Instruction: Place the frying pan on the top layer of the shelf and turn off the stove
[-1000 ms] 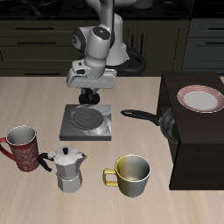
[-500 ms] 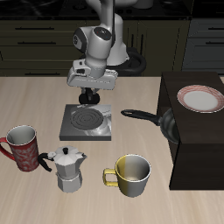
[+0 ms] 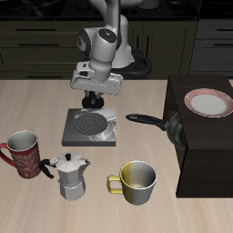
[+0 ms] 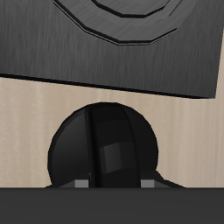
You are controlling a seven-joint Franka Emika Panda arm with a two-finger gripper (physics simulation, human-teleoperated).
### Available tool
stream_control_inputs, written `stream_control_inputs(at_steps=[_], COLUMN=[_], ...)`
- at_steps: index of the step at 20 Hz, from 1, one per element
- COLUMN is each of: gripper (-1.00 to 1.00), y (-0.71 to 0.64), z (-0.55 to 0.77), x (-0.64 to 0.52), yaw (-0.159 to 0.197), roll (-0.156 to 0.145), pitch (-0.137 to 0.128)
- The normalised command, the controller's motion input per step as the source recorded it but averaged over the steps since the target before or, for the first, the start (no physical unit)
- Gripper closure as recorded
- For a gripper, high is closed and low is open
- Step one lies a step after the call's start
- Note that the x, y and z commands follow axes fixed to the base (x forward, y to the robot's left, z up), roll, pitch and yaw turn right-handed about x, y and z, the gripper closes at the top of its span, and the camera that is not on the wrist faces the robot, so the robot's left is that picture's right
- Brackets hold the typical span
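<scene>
a franka arm reaches down over the back of a light wooden tabletop [image 3: 136, 214], its gripper [image 3: 94, 101] hanging low at the rear edge of the stove [image 3: 91, 127]. the stove is a square grey hot plate with a round spiral coil, sitting a little back from the middle of the tabletop. in the wrist view the stove's dark plate [image 4: 105, 44] and the rim of its coil fill much of the frame, and the round black knob [image 4: 103, 150] lies right under the camera on the pale wood behind the plate. only two small grey finger tips [image 4: 83, 184] peek out beside the knob, so i cannot tell whether the gripper is wide, narrow, or closed on the knob. the frying pan [image 3: 173, 127], black with a long straight handle, lies flat on the tabletop with its bowl partly inside the shelf [image 3: 205, 150], its handle pointing toward the stove; it is not on the shelf's top. the shelf is a large near-black box at the side edge of the tabletop, and a pink-rimmed white plate [image 3: 208, 103] rests on its flat top. near the front edge stand a red patterned mug [image 3: 24, 153], a silver moka pot [image 3: 70, 175] just beside it, and a yellow-and-white mug [image 3: 136, 181].
</scene>
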Motion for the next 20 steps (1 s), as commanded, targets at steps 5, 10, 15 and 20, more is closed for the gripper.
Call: stream_control_inputs(at_steps=[5,10,15,20], gripper=[1.0,1.0,1.0,1.0], y=[0.06,0.02,-0.01,-0.03], z=[-0.02,0.01,0.0,-0.02], x=[0.09,0.04,0.02,0.02], yaw=[-0.064,-0.052,-0.065,-0.061], roll=[0.004,0.005,-0.002,-0.009], pitch=[0.017,-0.001,0.0,0.006])
